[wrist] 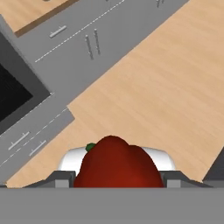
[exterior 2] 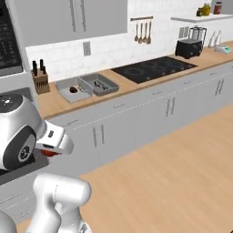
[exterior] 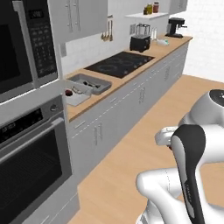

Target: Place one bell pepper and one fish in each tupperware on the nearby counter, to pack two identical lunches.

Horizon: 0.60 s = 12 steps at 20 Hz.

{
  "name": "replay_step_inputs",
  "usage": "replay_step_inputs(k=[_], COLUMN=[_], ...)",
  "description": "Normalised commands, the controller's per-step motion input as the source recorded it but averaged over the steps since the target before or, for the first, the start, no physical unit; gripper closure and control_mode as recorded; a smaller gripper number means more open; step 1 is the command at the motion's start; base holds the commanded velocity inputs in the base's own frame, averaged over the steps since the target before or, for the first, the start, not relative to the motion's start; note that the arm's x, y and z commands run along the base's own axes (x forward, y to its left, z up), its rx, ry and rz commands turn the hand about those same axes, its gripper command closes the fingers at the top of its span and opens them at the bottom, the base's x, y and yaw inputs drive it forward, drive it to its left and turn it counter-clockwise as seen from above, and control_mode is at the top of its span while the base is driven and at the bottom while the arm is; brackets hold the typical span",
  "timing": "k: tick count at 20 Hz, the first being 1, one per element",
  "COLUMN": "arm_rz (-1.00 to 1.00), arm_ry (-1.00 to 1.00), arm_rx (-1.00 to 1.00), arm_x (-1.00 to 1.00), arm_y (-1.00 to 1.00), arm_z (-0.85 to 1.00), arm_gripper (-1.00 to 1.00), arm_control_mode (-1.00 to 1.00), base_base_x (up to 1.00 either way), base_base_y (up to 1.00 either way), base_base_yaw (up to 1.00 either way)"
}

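Glossy red, round bell pepper (wrist: 117, 164) sits gripped between our gripper's (wrist: 117, 178) dark fingers above the wooden floor (wrist: 175, 83), far from the two shallow grey rectangular tupperware trays (exterior 2: 86, 85) on the light-brown wooden counter (exterior 2: 123, 82).

The bell pepper (wrist: 117, 164) has a smooth, glossy red skin with a small green stem. The counter (exterior 2: 127, 84) and the floor (exterior 2: 182, 168) look like pale matt wood, and the knife block (exterior 2: 41, 82) like darker wood. The two tupperware trays (exterior 2: 86, 85) appear as matt grey plastic, and the cooktop (exterior 2: 154, 68) is glossy black.
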Motion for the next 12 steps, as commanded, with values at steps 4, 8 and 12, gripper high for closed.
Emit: replay_step_inputs(k=[4,8,12], arm_rz=[0.0,0.0,0.0], arm_ry=[0.0,0.0,0.0], arm_rx=[0.0,0.0,0.0], arm_x=[0.0,0.0,0.0], arm_y=[0.0,0.0,0.0], arm_z=[0.0,0.0,0.0], arm_gripper=[1.0,1.0,1.0], arm_control_mode=[1.0,1.0,1.0], base_base_x=[1.0,1.0,1.0], base_base_y=[-0.14,-0.14,-0.14], base_base_yaw=[0.12,0.13,0.14])
